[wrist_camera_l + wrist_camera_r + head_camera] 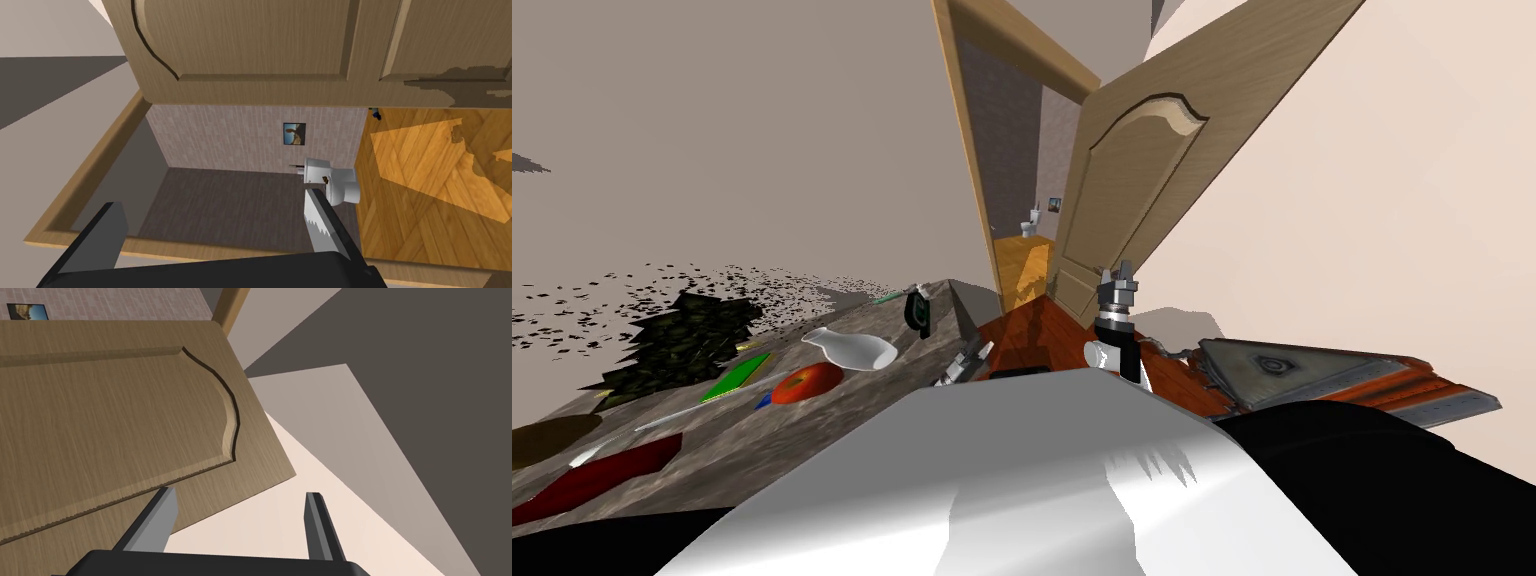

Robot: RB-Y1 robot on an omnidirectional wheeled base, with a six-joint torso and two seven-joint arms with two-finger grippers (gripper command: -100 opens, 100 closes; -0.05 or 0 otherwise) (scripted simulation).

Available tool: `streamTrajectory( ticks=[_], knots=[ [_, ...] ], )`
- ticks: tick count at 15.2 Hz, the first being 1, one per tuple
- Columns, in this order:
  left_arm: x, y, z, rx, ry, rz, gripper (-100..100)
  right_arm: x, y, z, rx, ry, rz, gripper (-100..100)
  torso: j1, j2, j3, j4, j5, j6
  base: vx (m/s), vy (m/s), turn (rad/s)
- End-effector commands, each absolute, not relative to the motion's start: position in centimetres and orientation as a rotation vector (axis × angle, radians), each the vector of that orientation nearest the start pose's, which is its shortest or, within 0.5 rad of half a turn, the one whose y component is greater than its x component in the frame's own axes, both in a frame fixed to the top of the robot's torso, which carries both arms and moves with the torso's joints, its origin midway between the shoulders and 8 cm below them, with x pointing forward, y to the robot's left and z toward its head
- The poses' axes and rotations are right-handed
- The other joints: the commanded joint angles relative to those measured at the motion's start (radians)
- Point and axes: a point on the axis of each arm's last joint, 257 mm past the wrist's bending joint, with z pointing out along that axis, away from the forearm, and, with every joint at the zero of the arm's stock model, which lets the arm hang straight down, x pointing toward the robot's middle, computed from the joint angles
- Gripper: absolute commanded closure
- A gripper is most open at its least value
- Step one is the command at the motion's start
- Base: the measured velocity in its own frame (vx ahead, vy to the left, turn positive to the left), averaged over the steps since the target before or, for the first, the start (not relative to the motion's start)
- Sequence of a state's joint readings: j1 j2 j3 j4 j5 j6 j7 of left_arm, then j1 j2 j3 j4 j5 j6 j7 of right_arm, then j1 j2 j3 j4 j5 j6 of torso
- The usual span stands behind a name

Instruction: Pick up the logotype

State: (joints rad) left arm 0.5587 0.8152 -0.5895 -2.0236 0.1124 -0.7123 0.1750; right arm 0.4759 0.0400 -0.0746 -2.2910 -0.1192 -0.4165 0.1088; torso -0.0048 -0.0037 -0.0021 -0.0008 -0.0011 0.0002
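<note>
Barely begun: nothing held. Left hand (pixel 212 200) and right hand (pixel 240 493) both spread wide, aimed at the open door (pixel 1132 180), away from the tabletop (pixel 762 440). Likely logotype (pixel 919 308): small dark green-black piece, upright at the tabletop's far corner, near a white vase (pixel 852 348); detail too small to tell

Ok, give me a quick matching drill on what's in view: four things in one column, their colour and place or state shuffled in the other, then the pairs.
1 door
2 toilet
3 jug
4 card

A green, flat on the table
B white, on its side on the table
C brown, swung open
D white, beyond the door

Pairs: 1-C, 2-D, 3-B, 4-A
</note>
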Motion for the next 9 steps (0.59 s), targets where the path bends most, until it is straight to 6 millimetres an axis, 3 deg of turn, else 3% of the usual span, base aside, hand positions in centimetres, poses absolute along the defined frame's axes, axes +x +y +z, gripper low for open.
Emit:
streamTrajectory(
  ticks=[1,2,3,5,6,8,9],
  knots=[
    [23.5,11.2,-20.0,-0.66,1.582,-1.892,-100,34.8,-32.1,2.2,0.751,0.567,1.202,0,0.0,0.0,0.0,0.0,0.0,0.0,0.067,-0.073,-0.043],
    [23.4,11.4,-20.1,-0.654,1.594,-1.888,-100,34.8,-32.1,2.2,0.751,0.567,1.202,0,0.0,0.0,0.0,0.0,0.0,0.0,0.051,-0.053,-0.013],
    [22.0,11.3,-21.7,-0.697,1.648,-1.898,-100,34.8,-32.1,2.2,0.751,0.567,1.202,0,0.0,0.0,0.0,0.0,0.0,0.0,0.069,-0.07,-0.059],
    [21.6,11.8,-22.2,-0.68,1.689,-1.883,-100,34.8,-32.1,2.1,0.751,0.567,1.202,0,0.0,-0.001,-0.001,0.0,0.0,0.0,0.071,-0.067,-0.027],
    [20.1,11.8,-23.8,-0.733,1.737,-1.89,-100,34.8,-32.1,2.2,0.751,0.567,1.202,0,0.0,-0.001,-0.001,0.0,0.0,0.0,0.063,-0.07,-0.058],
    [19.7,12.6,-24.3,-0.711,1.787,-1.867,-100,34.8,-32.1,2.2,0.751,0.567,1.202,0,0.0,-0.001,-0.001,0.0,0.0,0.0,0.06,-0.06,-0.037],
    [18.1,12.8,-25.9,-0.768,1.837,-1.866,-100,34.8,-32.1,2.2,0.751,0.567,1.202,0,0.001,0.0,0.0,0.0,0.0,0.0,0.076,-0.059,-0.054]
  ],
)
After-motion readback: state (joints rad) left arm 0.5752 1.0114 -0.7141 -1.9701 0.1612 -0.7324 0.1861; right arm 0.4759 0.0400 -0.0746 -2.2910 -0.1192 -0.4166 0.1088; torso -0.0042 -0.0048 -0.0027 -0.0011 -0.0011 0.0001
